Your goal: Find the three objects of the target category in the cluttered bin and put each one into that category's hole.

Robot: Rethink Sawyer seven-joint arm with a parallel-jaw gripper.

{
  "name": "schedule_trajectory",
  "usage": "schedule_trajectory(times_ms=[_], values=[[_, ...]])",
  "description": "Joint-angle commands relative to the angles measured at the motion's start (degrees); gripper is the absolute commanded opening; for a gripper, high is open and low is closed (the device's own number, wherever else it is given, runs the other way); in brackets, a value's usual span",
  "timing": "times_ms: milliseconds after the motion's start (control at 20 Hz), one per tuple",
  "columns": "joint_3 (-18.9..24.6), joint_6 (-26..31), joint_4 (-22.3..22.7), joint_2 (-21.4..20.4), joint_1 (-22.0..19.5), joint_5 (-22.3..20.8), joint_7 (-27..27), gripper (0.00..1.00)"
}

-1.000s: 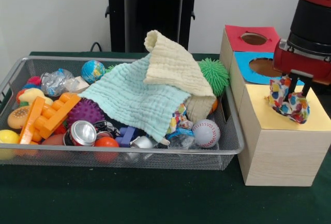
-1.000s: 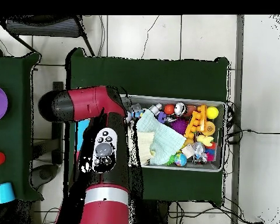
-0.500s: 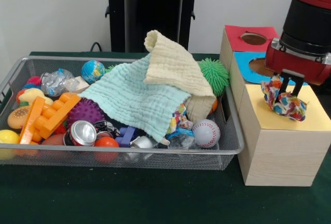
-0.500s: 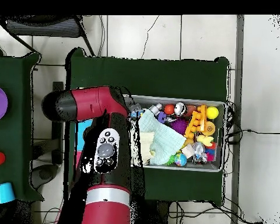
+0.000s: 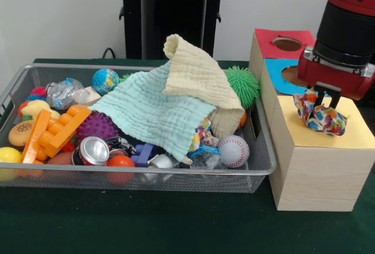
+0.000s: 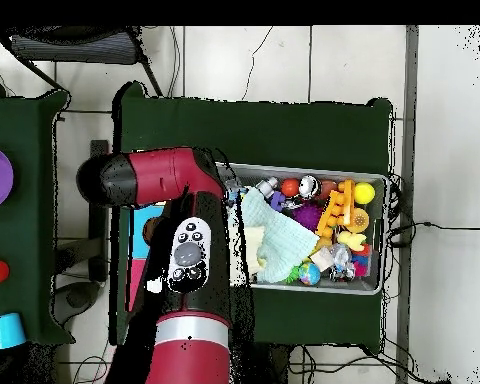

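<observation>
My gripper (image 5: 326, 98) is shut on a polka-dot fabric piece (image 5: 319, 117), bunched up and resting on the yellow top (image 5: 351, 136) of the pale wood box at the right in the front view. The fabric covers the box's round hole. A second polka-dot piece (image 5: 202, 132) peeks out from under the mint-green cloth (image 5: 155, 113) in the wire-mesh bin (image 5: 146, 172). No third piece shows. In the overhead view the arm (image 6: 189, 255) hides the gripper and part of the boxes; the bin (image 6: 376, 181) lies to its right.
A cream cloth (image 5: 196, 75) lies over the mint one. The blue-topped (image 5: 276, 69) and red-topped (image 5: 269, 36) boxes stand behind the yellow one. The bin holds a baseball (image 5: 233, 151), a green spiky ball (image 5: 242, 85), a can (image 5: 94, 150), orange blocks (image 5: 55, 129) and other toys.
The gripper and the polka-dot fabric have shifted a little to the left over the yellow top. The bin's contents have not moved.
</observation>
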Motion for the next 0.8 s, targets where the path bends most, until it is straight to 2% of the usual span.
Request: schedule_trajectory(times_ms=[50, 350, 800], values=[[8.4, 7.9, 5.2, 6.4, -5.7, -0.4, -7.6, 0.00], [14.2, 12.9, 5.8, 8.0, -8.6, 2.0, -9.2, 0.00], [17.5, 15.6, 5.3, 10.8, -10.2, 1.1, -9.0, 0.00]])
